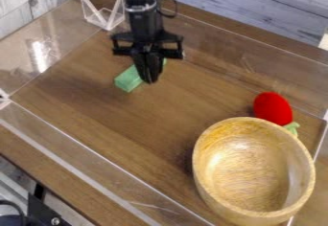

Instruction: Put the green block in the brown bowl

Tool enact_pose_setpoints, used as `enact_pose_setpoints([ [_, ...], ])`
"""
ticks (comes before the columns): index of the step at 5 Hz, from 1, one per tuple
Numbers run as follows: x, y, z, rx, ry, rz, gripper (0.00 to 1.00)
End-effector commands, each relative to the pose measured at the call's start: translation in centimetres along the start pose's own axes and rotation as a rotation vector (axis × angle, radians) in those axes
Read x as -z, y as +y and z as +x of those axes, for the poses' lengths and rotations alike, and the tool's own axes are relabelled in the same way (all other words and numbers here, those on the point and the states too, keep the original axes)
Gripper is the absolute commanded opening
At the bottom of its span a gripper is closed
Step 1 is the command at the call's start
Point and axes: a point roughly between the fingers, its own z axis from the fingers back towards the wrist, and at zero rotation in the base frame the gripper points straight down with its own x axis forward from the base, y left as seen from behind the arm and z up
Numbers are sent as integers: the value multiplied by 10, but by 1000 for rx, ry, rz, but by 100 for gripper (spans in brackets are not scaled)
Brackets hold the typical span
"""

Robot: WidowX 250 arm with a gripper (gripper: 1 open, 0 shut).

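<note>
The pincer (pixel 149 75) is hovering over the far part of the wooden surface (pixel 141 115), its tips hanging just by the green block (pixel 127 79) (whether they are open or closed, I cannot tell), while the brown bowl (pixel 252 169) is sitting well apart at the near right, with the red rounded toy (pixel 271 107) lying just behind it

hand (pixel 148 69) blurry, fingertips too small to tell open/shut, green block (pixel 127 79) partly hidden behind hand, arm (pixel 138 0) cut off at top edge, bench (pixel 167 124) cropped too (btw, cables (pixel 29 211) cut off bottom L)
</note>
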Motion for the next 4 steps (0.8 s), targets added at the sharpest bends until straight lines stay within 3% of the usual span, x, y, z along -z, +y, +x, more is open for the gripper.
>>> enact_pose_setpoints([
  [1,-20,-18,-2,69,-77,-13,100],
  [4,-7,22,31,-12,-112,37,100],
])
